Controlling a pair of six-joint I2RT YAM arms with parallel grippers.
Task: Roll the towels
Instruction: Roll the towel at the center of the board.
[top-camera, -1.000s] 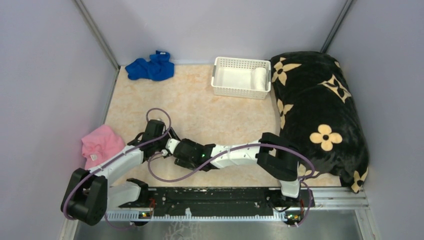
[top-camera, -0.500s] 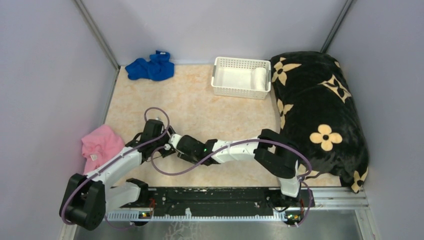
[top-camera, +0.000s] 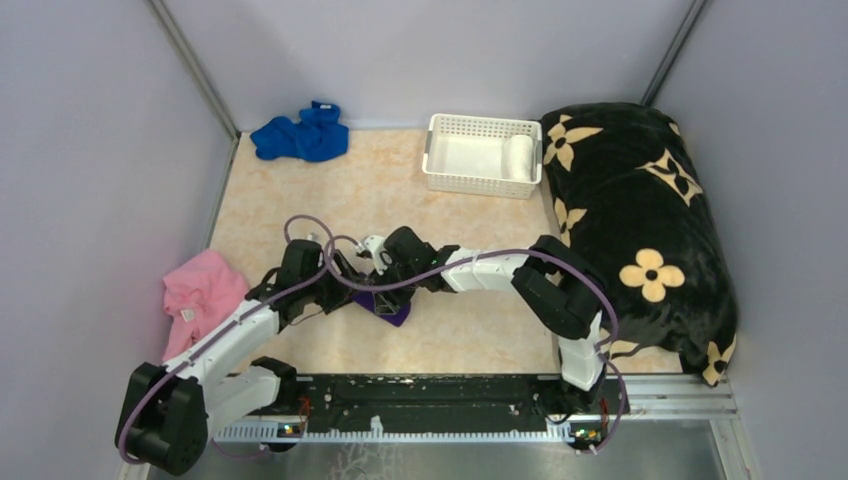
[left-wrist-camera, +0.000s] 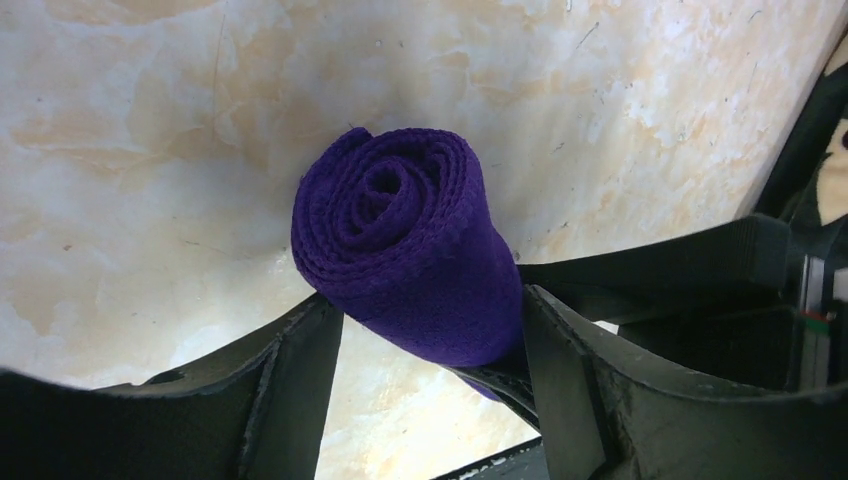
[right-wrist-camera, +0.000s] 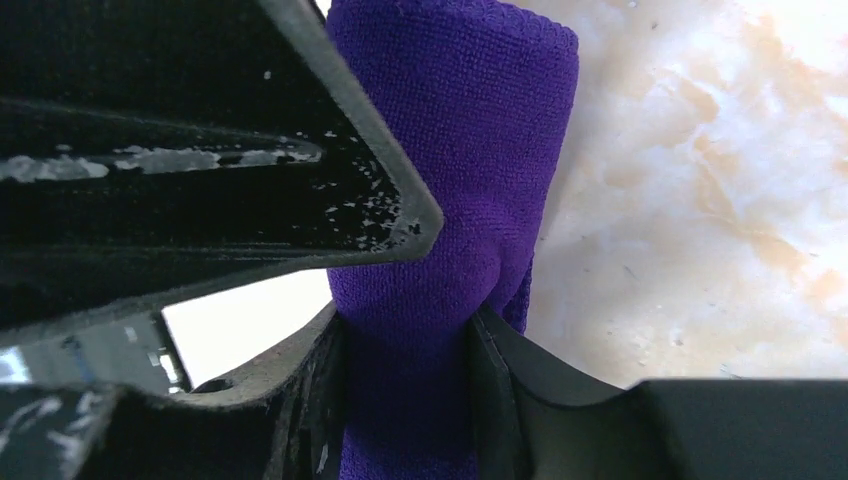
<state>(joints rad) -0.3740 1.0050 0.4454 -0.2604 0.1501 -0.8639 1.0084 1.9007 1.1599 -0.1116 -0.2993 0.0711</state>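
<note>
purple towel (left-wrist-camera: 410, 260) now visible, rolled | left tool (left-wrist-camera: 430, 345) straddles roll | right tool (right-wrist-camera: 405, 350) clamped on it

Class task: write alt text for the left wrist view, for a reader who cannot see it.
A tightly rolled dark purple towel lies between the two black fingers of the left gripper, its spiral end facing the camera. Both fingers touch its sides. Beneath is a cream marbled tabletop, with part of the other arm at the right edge.
</note>
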